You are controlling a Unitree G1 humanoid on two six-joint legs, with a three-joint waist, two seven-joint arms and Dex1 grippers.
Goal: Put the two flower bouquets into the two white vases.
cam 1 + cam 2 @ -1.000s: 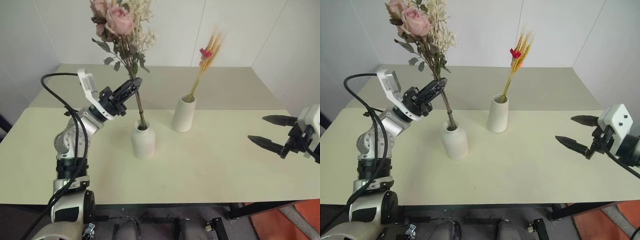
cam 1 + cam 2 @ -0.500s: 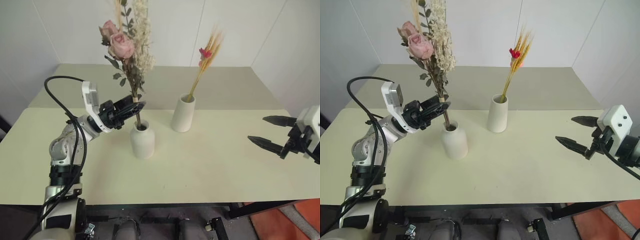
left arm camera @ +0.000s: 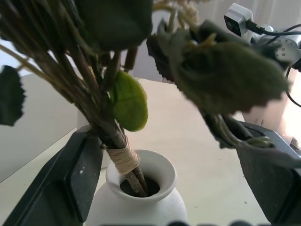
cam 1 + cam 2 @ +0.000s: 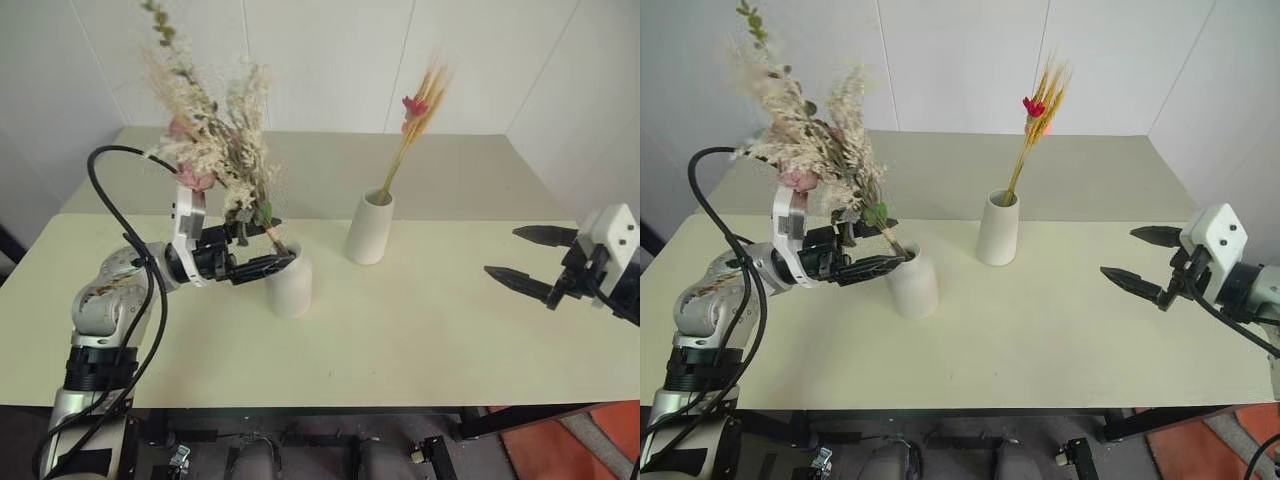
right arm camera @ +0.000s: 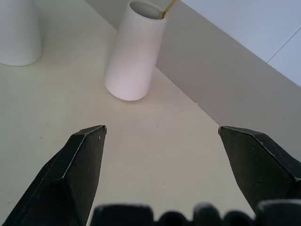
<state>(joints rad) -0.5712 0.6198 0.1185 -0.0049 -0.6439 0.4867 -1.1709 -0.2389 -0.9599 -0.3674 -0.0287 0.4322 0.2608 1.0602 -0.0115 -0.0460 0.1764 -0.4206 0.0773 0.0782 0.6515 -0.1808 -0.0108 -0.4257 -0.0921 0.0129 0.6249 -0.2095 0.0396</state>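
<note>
The bushy bouquet (image 4: 212, 150) of pink blooms and cream sprays stands with its stems in the rounded white vase (image 4: 290, 288) and leans to the left. My left gripper (image 4: 283, 242) is open at the vase's neck, one finger on each side of the twine-bound stems (image 3: 123, 160); the stems rest close to one finger (image 3: 80, 174). The slim wheat bunch (image 4: 420, 110) with its red flower stands in the tall white vase (image 4: 368, 227). My right gripper (image 4: 501, 251) hangs open and empty above the table at the right, pointing towards the tall vase (image 5: 134, 52).
The vases stand on a pale table (image 4: 420, 340) pushed against a second table (image 4: 470, 175) behind it, with white walls beyond. The front edge runs across the lower part of the view. A black cable (image 4: 120, 240) loops over my left arm.
My left gripper has opened and let go of the bushy bouquet, and the hand has sunk to the vase's neck. The bouquet now leans further to the left. The right arm stays put.
</note>
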